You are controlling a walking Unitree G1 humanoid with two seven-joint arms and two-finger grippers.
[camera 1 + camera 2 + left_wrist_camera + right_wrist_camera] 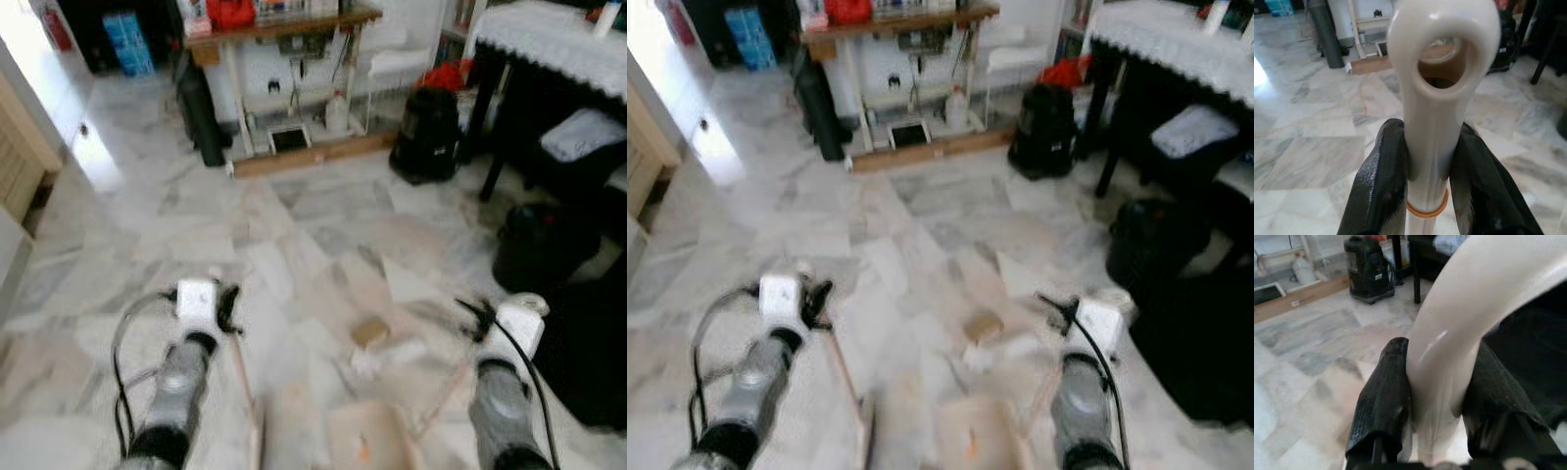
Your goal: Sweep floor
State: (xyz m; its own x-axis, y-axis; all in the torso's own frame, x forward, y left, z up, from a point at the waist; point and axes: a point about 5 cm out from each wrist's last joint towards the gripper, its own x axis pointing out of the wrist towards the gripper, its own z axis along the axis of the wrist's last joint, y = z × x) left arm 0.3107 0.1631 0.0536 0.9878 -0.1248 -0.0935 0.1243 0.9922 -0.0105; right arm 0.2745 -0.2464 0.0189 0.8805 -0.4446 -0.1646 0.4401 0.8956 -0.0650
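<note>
White-grey marble floor (294,225), wooden desk (284,24) and black vacuum cleaner beyond, no readable writing, left gripper (1427,166) clamped on cream broom handle (1442,73), right gripper (1442,396) clamped on dustpan handle (1474,313), brown debris (370,333) between arms

Blurred views, bright left-side daylight.

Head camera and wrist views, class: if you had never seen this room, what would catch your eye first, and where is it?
First, the two cream handles: the left gripper is shut on a broom handle ending in a hanging loop, and the right gripper clamps a dustpan handle. Next, small scraps of litter lie on the marble floor between the arms. Beyond, a black vacuum cleaner sits beside a cluttered wooden table.
</note>
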